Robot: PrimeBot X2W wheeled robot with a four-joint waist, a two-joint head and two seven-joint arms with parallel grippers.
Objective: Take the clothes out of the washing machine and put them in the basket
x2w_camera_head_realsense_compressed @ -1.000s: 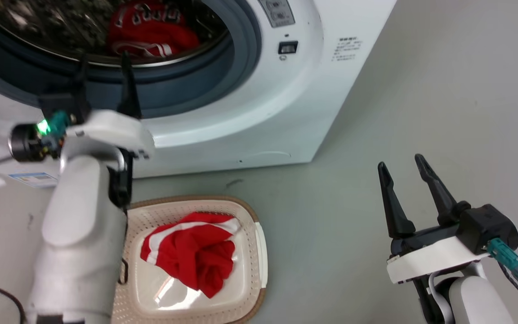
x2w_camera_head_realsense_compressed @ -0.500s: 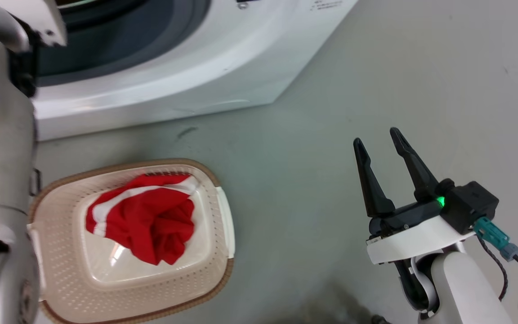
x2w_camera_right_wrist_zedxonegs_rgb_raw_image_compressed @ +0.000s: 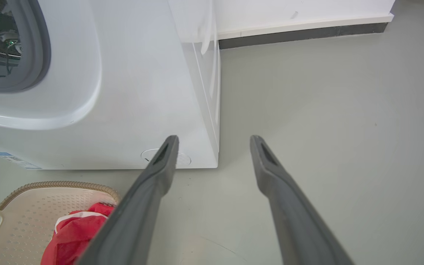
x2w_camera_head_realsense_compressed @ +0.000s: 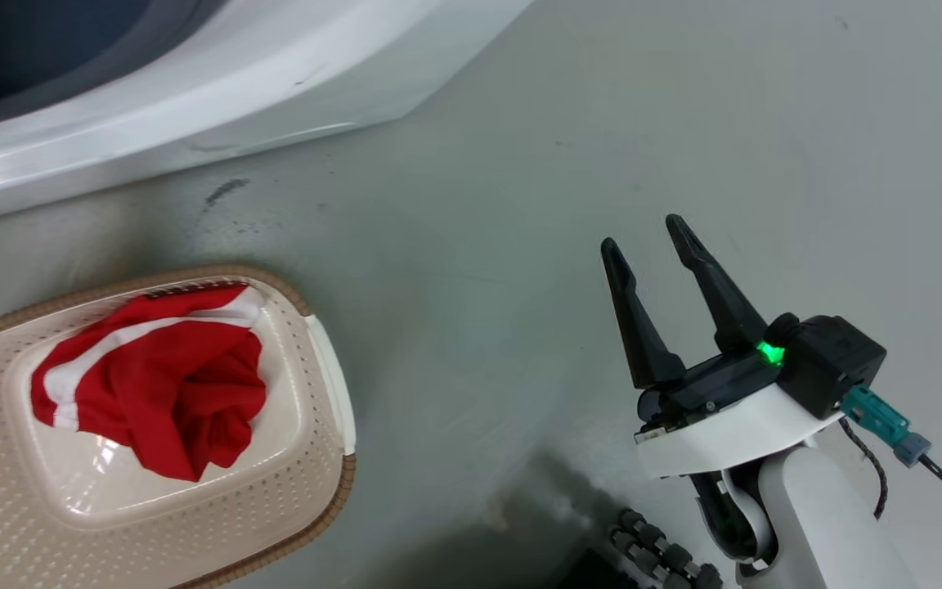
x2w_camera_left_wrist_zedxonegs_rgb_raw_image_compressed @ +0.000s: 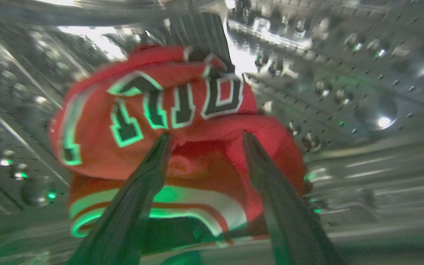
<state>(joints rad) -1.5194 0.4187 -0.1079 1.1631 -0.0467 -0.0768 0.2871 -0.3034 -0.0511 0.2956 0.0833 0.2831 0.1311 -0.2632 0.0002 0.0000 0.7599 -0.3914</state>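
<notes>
Camera tilted down, two jerseys (x2w_camera_head_realsense_compressed: 152, 376) (x2w_camera_left_wrist_zedxonegs_rgb_raw_image_compressed: 153, 110), one basket (x2w_camera_head_realsense_compressed: 320, 466)

Support surface: smooth pale grey-green floor (x2w_camera_head_realsense_compressed: 520, 164) with a faint sheen and light speckling.

Standing directly on it:
- Large white front-loading washing machine (x2w_camera_right_wrist_zedxonegs_rgb_raw_image_compressed: 142, 92). Its base sits flush on the floor, and its lower front corner shows in the right wrist view.
- Small cream perforated plastic basket with a brown woven-look rim (x2w_camera_head_realsense_compressed: 291, 499). It is upright and flat on the floor, just in front of the machine but apart from it, with a strip of floor between.

One short dark scuff mark (x2w_camera_head_realsense_compressed: 224, 191) lies in that strip, nearer the machine. Beside the machine, the floor runs on to a dark skirting strip (x2w_camera_right_wrist_zedxonegs_rgb_raw_image_compressed: 300, 35) at the foot of a white wall (x2w_camera_right_wrist_zedxonegs_rgb_raw_image_compressed: 289, 11).
</notes>
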